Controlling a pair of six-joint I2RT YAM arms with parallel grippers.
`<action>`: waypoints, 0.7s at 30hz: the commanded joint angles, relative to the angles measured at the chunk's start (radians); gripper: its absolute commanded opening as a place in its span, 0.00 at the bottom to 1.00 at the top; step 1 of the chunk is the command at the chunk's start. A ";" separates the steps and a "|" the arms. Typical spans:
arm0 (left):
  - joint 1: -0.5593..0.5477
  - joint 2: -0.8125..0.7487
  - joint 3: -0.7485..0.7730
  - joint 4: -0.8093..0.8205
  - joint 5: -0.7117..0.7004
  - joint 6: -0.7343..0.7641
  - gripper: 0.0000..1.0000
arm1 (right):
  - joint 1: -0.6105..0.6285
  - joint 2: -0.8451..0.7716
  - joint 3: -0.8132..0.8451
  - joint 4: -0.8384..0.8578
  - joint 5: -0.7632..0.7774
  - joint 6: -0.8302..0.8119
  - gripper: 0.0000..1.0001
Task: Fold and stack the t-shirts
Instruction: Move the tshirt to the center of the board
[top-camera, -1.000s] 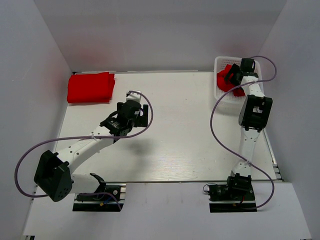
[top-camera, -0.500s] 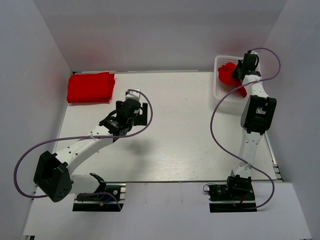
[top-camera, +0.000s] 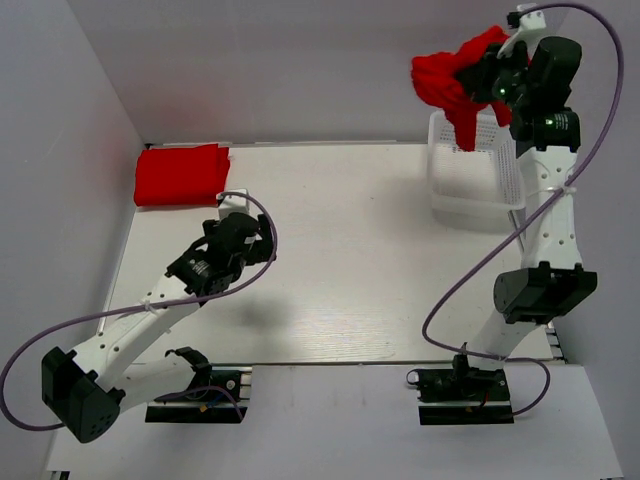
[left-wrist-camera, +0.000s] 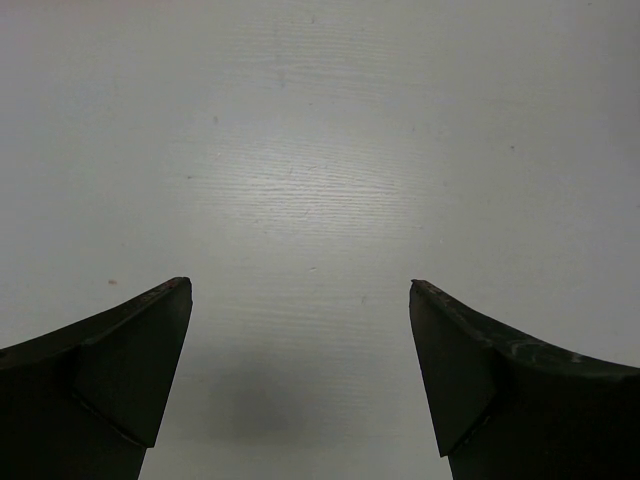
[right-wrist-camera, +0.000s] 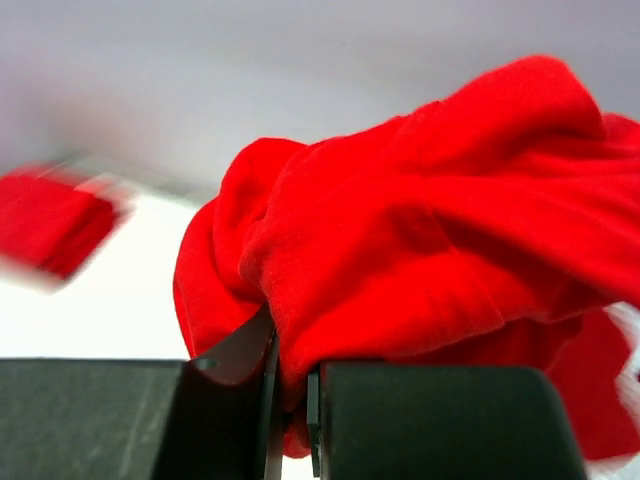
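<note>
Left end effector (left-wrist-camera: 300, 283): jaws wide apart over the pale, faintly grained desk (top-camera: 350, 270). Far left: folded red t-shirt (top-camera: 182, 173), a flat soft rectangle on the desk. Far right: right end effector (right-wrist-camera: 290, 375) clamped on crumpled red t-shirt (right-wrist-camera: 420, 230), bunched cloth raised above the white mesh basket (top-camera: 470, 200).

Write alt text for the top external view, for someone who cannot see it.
The right gripper holds a crumpled red t-shirt up in the air over the white mesh basket at the far right of the table. At the far left corner lie folded red t-shirts, and the left gripper hovers over bare table near them.
</note>
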 joint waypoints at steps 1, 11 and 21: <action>0.003 -0.042 -0.020 -0.092 -0.051 -0.102 1.00 | 0.094 -0.036 -0.009 -0.104 -0.326 -0.055 0.00; 0.003 -0.091 -0.010 -0.235 -0.059 -0.225 1.00 | 0.285 -0.162 -0.412 -0.224 -0.446 -0.292 0.26; 0.003 0.006 0.000 -0.247 -0.059 -0.234 1.00 | 0.285 -0.379 -1.052 0.086 -0.084 0.016 0.90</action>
